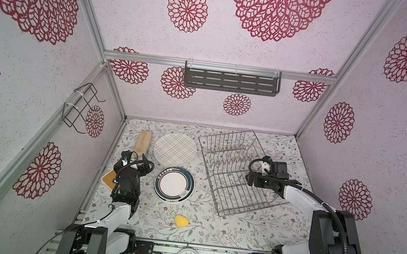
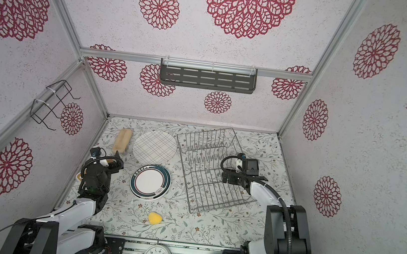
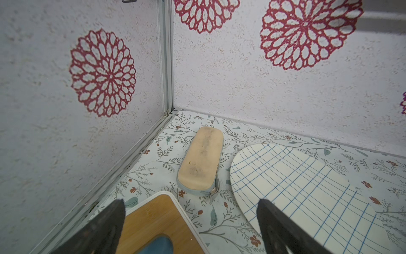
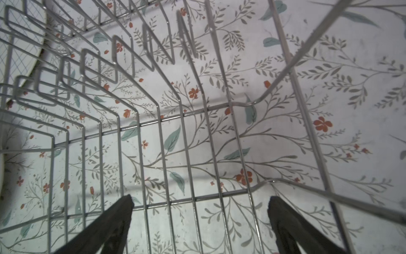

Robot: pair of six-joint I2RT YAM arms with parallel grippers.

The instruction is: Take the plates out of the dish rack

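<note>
We see the dish rack (image 1: 229,162) at the right of the table (image 1: 211,227); the grid-lined plate (image 1: 175,148) lies flat just left of it, the green-rimmed plate (image 1: 174,184) nearer. The right gripper (image 4: 201,199) above the rack and the left gripper (image 3: 191,206) by the left wall (image 1: 29,113) both gape wide, holding nothing.

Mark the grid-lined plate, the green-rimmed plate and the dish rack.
grid-lined plate (image 1: 175,148): a top view, centre of its face.
green-rimmed plate (image 1: 174,184): a top view, its white centre.
dish rack (image 1: 236,181): a top view, its wire floor.
</note>
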